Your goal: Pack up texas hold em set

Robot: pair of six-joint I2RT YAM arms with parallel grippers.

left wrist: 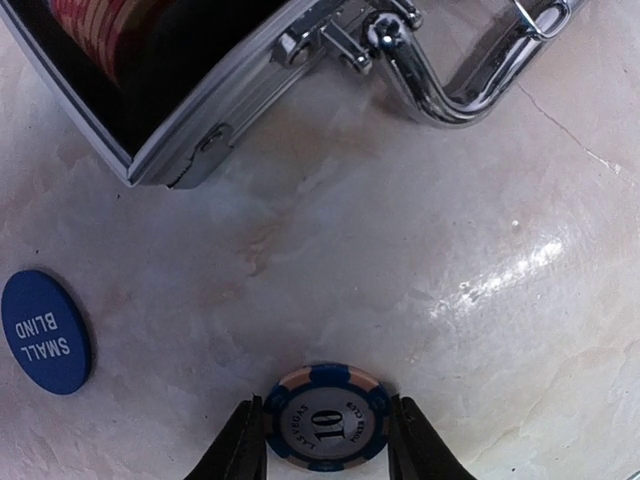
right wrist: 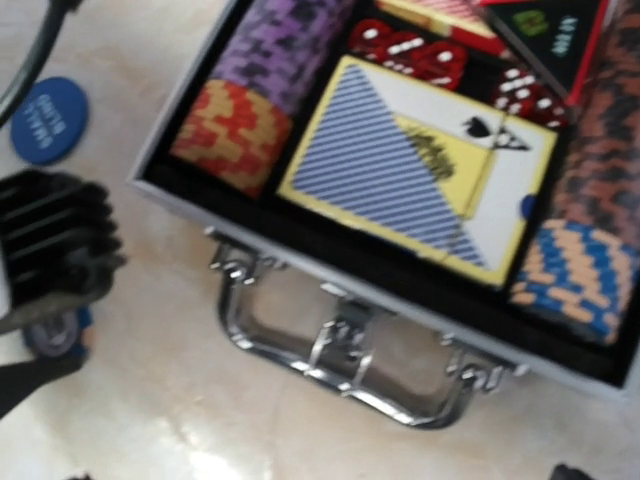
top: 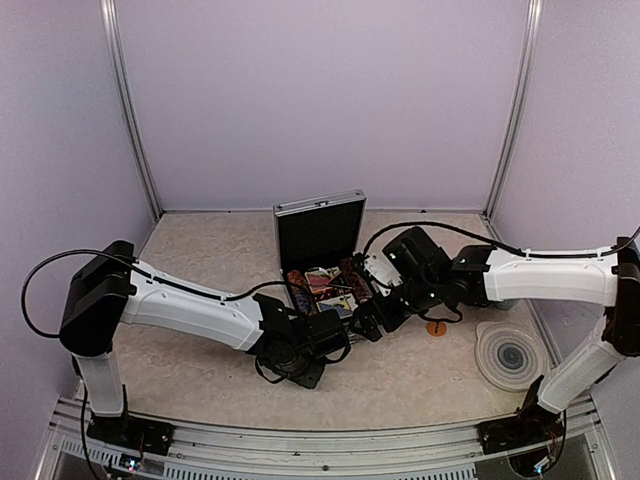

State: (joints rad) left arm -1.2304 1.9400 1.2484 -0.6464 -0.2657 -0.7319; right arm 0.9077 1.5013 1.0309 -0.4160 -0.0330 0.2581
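The silver case (top: 318, 222) stands open, lid upright, chips, a blue-striped card deck (right wrist: 420, 165) and red dice (right wrist: 410, 50) in its black tray. My left gripper (left wrist: 325, 442) is low on the table in front of the case's chrome handle (left wrist: 450, 90), its fingers pressed on both sides of a blue "10" poker chip (left wrist: 325, 417) lying flat. A blue "small blind" button (left wrist: 45, 332) lies to the chip's left. My right gripper (top: 365, 322) hovers open over the case's front edge and handle (right wrist: 340, 350), holding nothing.
A round clear ringed plastic lid lies at the right near the right arm. A small orange disc (top: 436, 327) sits on the table right of the case. Enclosure walls close in the back and sides. The two wrists are close together.
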